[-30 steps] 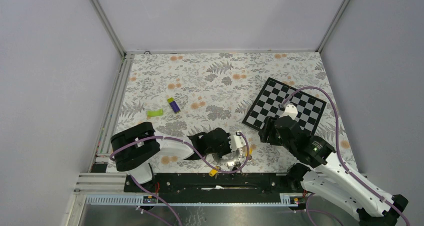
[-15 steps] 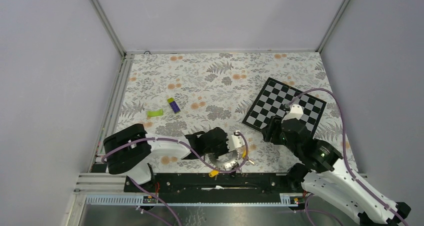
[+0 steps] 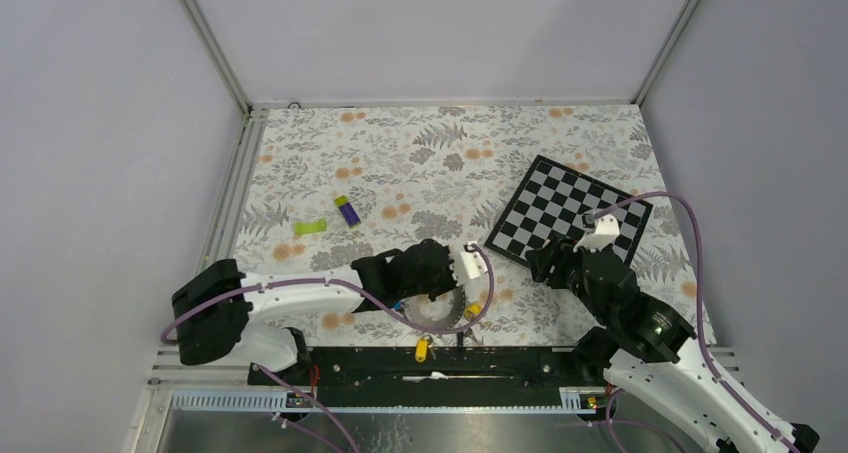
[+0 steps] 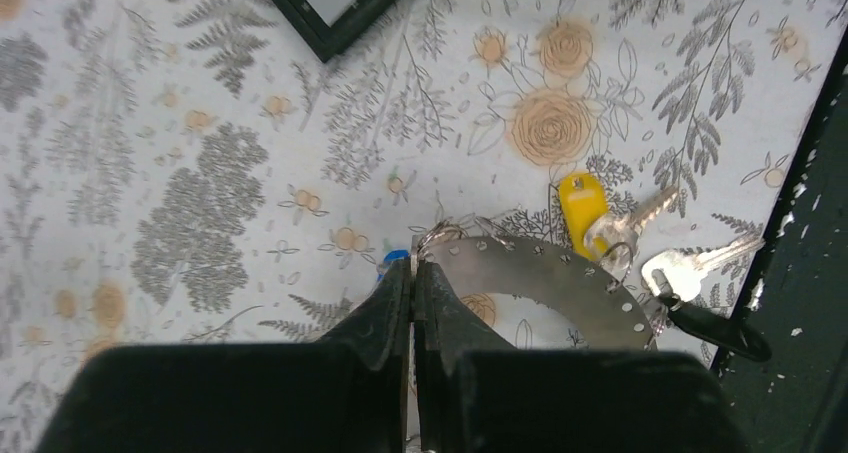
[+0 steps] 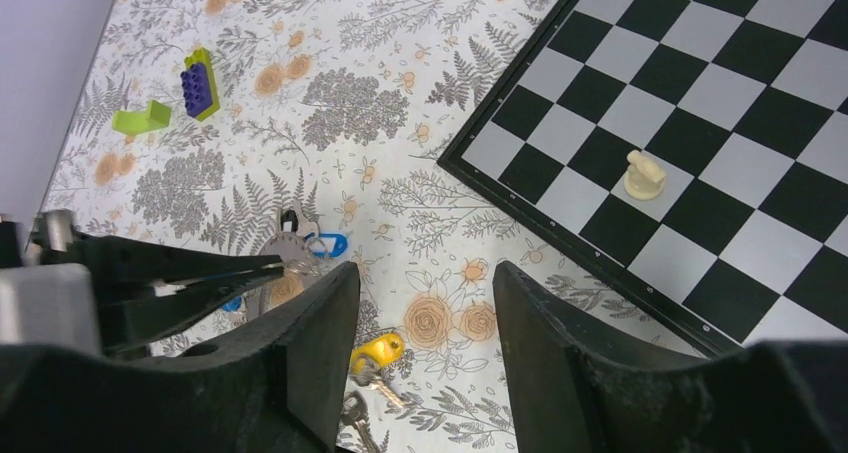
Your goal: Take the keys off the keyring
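Your left gripper (image 4: 413,273) has its fingers pressed together, tips right at the rim of the keyring (image 4: 540,273). They meet it at the end where a few small wire loops sit. From the wrist view you cannot tell whether they nip the rim itself or one of those loops.

The keyring is held up over the floral tablecloth (image 3: 400,153) near the front edge, just ahead of the black rail (image 3: 520,358) that runs between the arm bases. Only an arc of it shows in the left wrist view, flat and grey, with small holes along it.

The keys (image 4: 640,258) hang at the far end of that arc from your fingers:
- A yellow-headed key (image 4: 582,201) lies against the ring's outer edge.
- A plain silver key (image 4: 690,265) sits just beside it, blade pointing away from the ring.
- A black-tagged key (image 4: 718,331) reaches over the dark edge of the table.

A bit of blue plastic (image 4: 393,259) peeks out just left of your fingertips.

Your right gripper (image 5: 425,293) is spread wide with nothing between the fingers. It hangs over the cloth beside the near corner of the chessboard (image 5: 780,113), well apart from the ring. A cream chess piece (image 5: 645,173) stands on the board. Farther left on the cloth lie a purple-and-green block (image 5: 200,83) and a small green piece (image 5: 140,118), close together.
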### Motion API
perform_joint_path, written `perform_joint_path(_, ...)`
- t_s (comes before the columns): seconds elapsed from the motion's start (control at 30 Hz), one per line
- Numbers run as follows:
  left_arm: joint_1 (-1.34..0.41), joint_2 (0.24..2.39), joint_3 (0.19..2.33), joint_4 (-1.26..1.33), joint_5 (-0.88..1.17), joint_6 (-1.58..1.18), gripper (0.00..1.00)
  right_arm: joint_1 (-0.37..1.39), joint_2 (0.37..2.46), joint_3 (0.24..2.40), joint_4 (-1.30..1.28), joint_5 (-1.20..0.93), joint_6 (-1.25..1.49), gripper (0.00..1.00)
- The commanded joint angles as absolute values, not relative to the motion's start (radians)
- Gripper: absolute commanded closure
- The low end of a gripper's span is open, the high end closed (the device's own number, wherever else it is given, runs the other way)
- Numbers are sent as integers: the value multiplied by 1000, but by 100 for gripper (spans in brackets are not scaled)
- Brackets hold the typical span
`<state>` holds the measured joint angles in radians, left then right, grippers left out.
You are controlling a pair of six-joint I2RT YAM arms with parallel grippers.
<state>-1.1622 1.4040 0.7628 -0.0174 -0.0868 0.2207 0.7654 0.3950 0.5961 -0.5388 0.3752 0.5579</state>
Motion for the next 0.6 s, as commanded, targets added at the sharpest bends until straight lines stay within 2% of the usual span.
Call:
perform_joint_path(0.0, -1160, 1292, 818, -27, -129, 255, 100, 760, 351, 575, -441, 365, 498, 41)
perform_joint_path(0.13, -1159, 1218, 820, -18, -180, 257, 100, 760, 291, 550, -401, 349, 467, 41)
perform_joint_path(0.3, -1158, 1128, 859, -58, -195, 269, 100, 760, 224, 493, -306, 204, 413, 42)
perform_joint_path(0.57, -1158, 1022, 990, -173, -78, 295, 100, 761, 128, 339, 99, -147, 292, 43)
